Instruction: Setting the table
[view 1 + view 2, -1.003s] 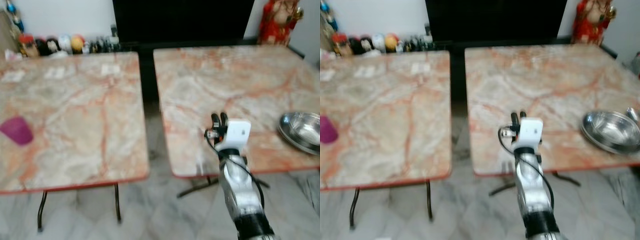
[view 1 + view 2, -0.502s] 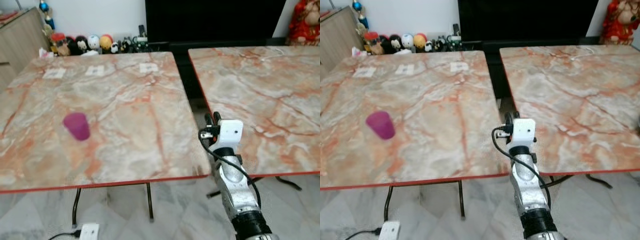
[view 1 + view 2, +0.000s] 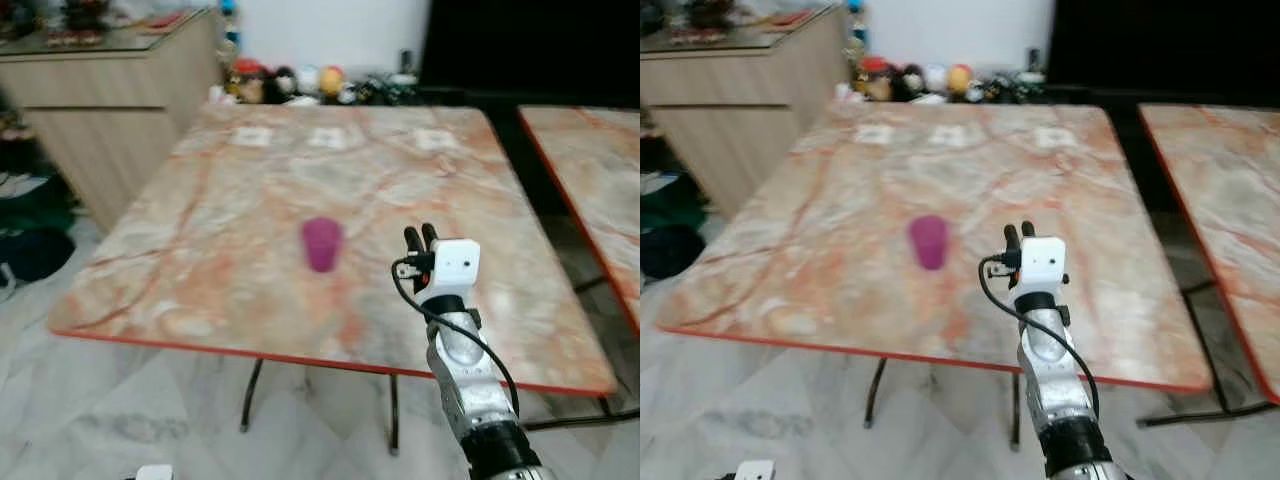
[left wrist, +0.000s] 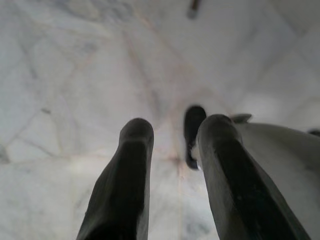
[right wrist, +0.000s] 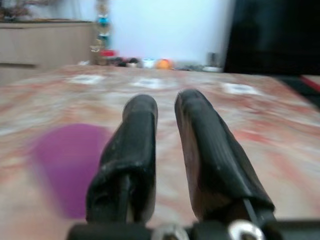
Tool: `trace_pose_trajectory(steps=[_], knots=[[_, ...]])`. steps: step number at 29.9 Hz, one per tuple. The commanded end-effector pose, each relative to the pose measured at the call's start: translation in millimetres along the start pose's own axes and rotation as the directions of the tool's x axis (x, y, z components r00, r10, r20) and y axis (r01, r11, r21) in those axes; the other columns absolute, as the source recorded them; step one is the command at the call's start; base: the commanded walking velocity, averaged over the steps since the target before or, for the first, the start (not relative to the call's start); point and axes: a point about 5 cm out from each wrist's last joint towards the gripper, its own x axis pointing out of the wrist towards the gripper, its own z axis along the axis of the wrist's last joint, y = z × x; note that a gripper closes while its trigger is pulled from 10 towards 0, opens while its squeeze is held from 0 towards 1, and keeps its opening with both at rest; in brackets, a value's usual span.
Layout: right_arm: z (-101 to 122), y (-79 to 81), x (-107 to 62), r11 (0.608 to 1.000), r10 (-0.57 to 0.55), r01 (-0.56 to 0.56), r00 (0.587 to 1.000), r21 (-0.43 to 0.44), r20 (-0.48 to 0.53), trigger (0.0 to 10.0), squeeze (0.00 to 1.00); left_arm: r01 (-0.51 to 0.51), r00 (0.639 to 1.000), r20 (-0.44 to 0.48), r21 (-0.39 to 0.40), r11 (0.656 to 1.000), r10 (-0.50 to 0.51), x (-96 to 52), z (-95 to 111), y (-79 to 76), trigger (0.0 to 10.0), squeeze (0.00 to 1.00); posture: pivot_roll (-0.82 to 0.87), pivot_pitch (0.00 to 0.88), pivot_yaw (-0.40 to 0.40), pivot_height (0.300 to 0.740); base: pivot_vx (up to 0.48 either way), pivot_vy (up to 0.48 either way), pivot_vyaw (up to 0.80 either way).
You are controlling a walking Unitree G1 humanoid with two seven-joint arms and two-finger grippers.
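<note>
— So, what stands before the robot?

— A marble table (image 3: 200,250) with pink veining and a red edge takes up most of the scene. A second table (image 3: 1230,200) of the same stone stands just beside it on the robot's right, with a dark gap between them. A pale wood cabinet (image 3: 110,110) stands off the marble table's far left corner, and a row of small figurines (image 3: 930,80) lines the wall behind the table.

— And the cup?

— A purple cup (image 3: 321,244) stands upright near the middle of the marble table, apart from everything else. Whether anything is inside it I cannot tell.

— Where are the grippers?

— The right gripper (image 3: 419,238) is raised over the table's near part, to the right of the cup, its two black fingers slightly parted and holding nothing. The left gripper (image 4: 172,145) hangs over the pale marble floor (image 4: 75,75), fingers apart and empty too.
</note>
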Motion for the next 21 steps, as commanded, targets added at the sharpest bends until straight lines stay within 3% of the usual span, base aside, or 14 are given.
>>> trace_pose_trajectory(steps=[1,10,14,15,16,21], knots=[[3,3.7,1.8,1.000,0.010,-0.010,1.000,0.012,0.009,10.0,0.00,-0.006,1.000,0.001,-0.001,1.000,0.006,-0.6,-2,1.2,10.0,0.00,-0.04,0.000,-0.006,0.740,0.000,0.000,0.00],[3,-0.5,5.7,0.999,-0.029,0.030,1.000,0.040,-0.007,10.0,0.00,0.011,1.000,0.019,-0.022,1.000,-0.010,1.8,3,-14.0,10.0,0.00,-0.04,0.000,-0.004,0.740,0.000,0.000,0.00],[2,-2.2,5.7,0.997,-0.045,0.045,0.999,0.059,-0.010,10.0,0.00,0.007,1.000,0.019,-0.017,1.000,-0.007,1.5,2,-13.1,10.0,0.00,-0.04,0.000,-0.001,0.740,0.000,0.000,0.00],[2,-3.0,5.5,0.996,-0.052,0.053,0.999,0.068,-0.012,10.0,0.84,0.005,1.000,0.018,-0.017,1.000,-0.005,1.3,1,-12.4,10.0,0.00,-0.04,0.000,0.000,0.740,0.000,0.000,0.00],[2,-4.4,5.2,0.994,-0.063,0.064,0.998,0.084,-0.017,10.0,1.00,0.004,1.000,0.016,-0.018,1.000,-0.004,0.9,0,-11.5,10.0,0.00,-0.04,0.000,0.001,0.740,0.000,0.000,0.00],[1,-5.2,4.9,0.994,-0.062,0.064,0.998,0.091,-0.018,10.0,1.00,0.004,1.000,0.016,-0.020,1.000,-0.004,0.2,-2,-10.5,10.0,0.00,-0.04,0.000,0.004,0.740,0.000,0.000,0.00]])
